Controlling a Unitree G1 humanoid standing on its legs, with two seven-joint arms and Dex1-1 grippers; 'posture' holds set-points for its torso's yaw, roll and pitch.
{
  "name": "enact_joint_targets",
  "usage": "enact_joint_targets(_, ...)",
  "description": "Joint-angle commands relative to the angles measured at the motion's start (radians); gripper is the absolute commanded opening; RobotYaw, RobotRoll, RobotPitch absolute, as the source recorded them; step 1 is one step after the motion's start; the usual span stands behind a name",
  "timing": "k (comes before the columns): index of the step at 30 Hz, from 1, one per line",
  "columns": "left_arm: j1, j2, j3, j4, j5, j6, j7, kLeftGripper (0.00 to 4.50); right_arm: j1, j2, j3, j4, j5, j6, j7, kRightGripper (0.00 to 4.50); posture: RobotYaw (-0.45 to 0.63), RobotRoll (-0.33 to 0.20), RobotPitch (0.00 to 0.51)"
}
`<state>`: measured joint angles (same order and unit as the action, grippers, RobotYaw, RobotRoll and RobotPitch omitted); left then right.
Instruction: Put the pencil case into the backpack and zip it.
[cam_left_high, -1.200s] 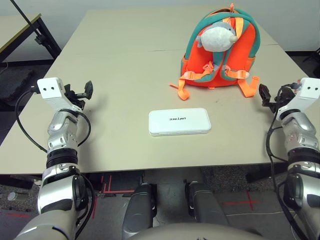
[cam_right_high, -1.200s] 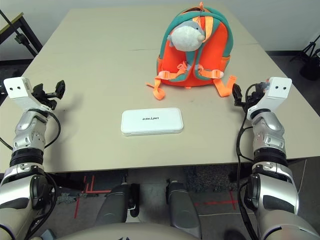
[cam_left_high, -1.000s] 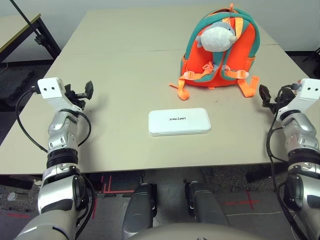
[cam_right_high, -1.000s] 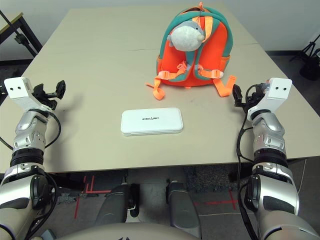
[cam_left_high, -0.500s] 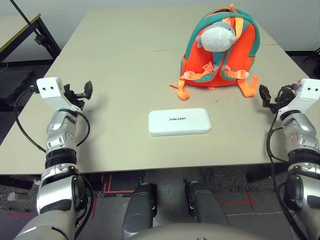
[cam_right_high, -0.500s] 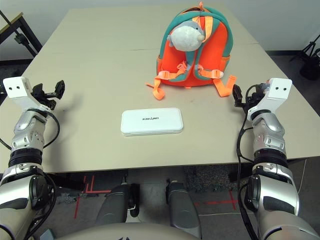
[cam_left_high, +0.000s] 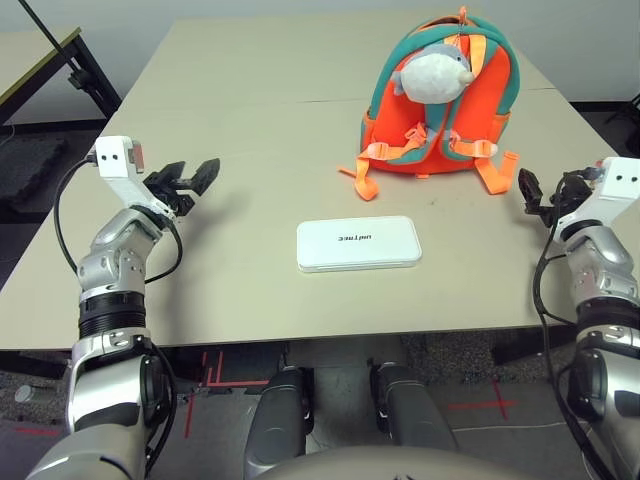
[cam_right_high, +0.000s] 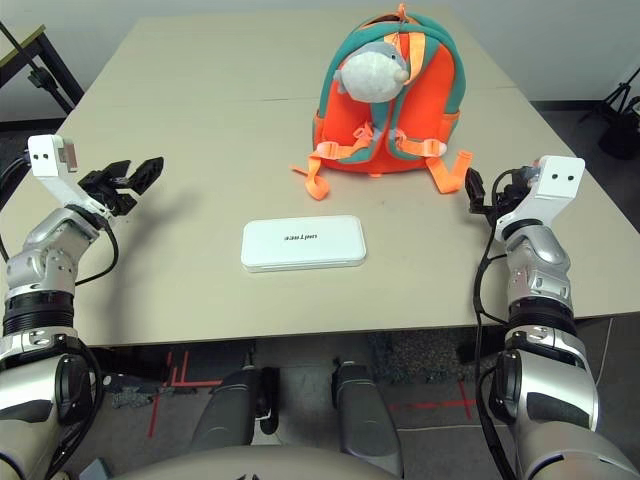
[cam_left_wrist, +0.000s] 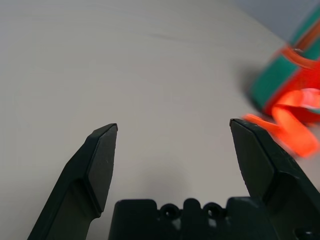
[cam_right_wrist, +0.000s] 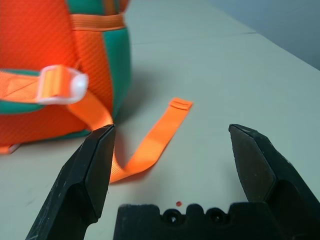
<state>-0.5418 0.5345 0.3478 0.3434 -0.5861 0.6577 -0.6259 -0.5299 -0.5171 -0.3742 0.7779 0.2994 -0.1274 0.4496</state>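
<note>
Case (cam_left_high: 359, 244) near desk's front edge has one short line of small dark lettering on its top, upside down from the head camera. Looks like "unitree", but too small to be sure. No other text, numbers or signs readable.

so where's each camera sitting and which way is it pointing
Left eye view: on the head, looking down over the table at the pencil case and backpack; both silver forearms show.
Right eye view: the head camera's other eye, same scene, with the left gripper and right gripper, both open.
Left wrist view: along its spread fingers toward bare table and a backpack strap.
Right wrist view: along its fingers at the backpack's side.
Both wrist views share the backpack.
</note>
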Motion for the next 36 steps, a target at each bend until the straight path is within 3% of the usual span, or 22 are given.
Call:
enact_joint_targets(1, -0.010, 0.027, -0.012, -0.058, -0.095, 0.238, -0.025, 4.50, 0.047, -0.014, 0.035, -0.118, -0.003, 0.041, 0.055, 4.46, -0.04, 0.000, 0.116)
enact_joint_targets(6, -0.033, 0.037, -0.011, -0.058, -0.178, 0.475, -0.031, 4.50, 0.148, -0.041, 0.065, -0.359, 0.040, 0.193, 0.144, 4.46, -0.07, 0.000, 0.114)
enact_joint_targets(12, -0.064, 0.017, 0.003, -0.016, -0.230, 0.640, -0.027, 4.50, 0.269, -0.112, 0.139, -0.604, 0.060, 0.357, 0.278, 4.46, -0.11, 0.000, 0.112)
enact_joint_targets(15, -0.085, 0.004, 0.015, 0.023, -0.255, 0.731, -0.022, 4.50, 0.303, -0.145, 0.175, -0.680, 0.049, 0.391, 0.324, 3.70, -0.12, 0.000, 0.111)
enact_joint_targets(24, -0.109, -0.016, 0.045, 0.103, -0.272, 0.842, -0.034, 4.50, 0.330, -0.195, 0.254, -0.749, 0.005, 0.401, 0.396, 0.24, -0.15, 0.000, 0.107)
enact_joint_targets(25, -0.110, -0.019, 0.047, 0.107, -0.271, 0.847, -0.033, 4.50, 0.330, -0.196, 0.259, -0.748, 0.001, 0.398, 0.400, 0.02, -0.15, 0.000, 0.106)
enact_joint_targets(36, -0.097, -0.059, 0.062, 0.163, -0.241, 0.897, -0.018, 4.50, 0.307, -0.187, 0.328, -0.716, -0.070, 0.352, 0.433, 0.02, -0.15, 0.000, 0.107)
